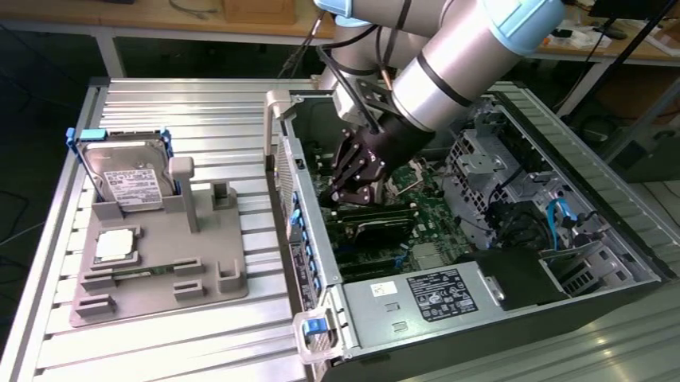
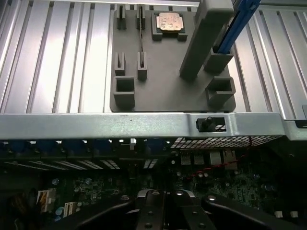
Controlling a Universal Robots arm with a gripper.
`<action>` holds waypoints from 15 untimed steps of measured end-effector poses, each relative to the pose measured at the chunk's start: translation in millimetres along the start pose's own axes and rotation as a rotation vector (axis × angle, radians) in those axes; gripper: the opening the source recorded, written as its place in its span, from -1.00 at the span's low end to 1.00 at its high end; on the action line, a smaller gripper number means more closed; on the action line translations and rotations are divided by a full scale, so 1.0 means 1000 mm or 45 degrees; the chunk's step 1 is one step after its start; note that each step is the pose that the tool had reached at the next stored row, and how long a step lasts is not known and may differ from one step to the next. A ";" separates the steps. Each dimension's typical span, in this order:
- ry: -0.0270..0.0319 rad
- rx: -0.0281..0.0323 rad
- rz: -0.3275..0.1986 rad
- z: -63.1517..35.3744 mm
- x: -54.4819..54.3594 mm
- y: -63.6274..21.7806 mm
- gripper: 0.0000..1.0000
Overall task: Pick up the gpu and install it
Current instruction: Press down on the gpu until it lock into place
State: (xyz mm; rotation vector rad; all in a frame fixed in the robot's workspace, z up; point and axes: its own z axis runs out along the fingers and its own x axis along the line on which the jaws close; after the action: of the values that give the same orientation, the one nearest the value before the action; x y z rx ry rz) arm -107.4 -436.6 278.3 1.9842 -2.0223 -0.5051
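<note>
The gripper (image 1: 351, 191) is reaching inside the open case (image 1: 595, 239), just above the gpu (image 1: 377, 221). Whether its fingers are gripping is unclear.

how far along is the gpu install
Pickup looks done: the grey fixture carries the hard drive and CPU chip, no card. The end effector is inside the open computer case, just above the gpu on the motherboard. Whether the card is fully seated can't be told.

Fingertips of gripper (image 1: 356, 191) visible inside open computer case (image 1: 318, 263); hard drive (image 2: 237, 24) cropped beside gray fixture (image 2: 168, 72).
</note>
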 end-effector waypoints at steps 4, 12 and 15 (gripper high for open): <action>-0.0015 0.0055 0.003 0.0039 -0.002 0.0046 -0.79; -0.0056 0.0110 0.005 0.0099 -0.004 0.0103 -0.79; -0.0195 0.0103 0.000 0.0105 -0.002 0.0117 -0.79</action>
State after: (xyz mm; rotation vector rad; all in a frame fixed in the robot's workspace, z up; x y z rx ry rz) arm -122.3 -433.7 273.8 1.9913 -2.0362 -0.5145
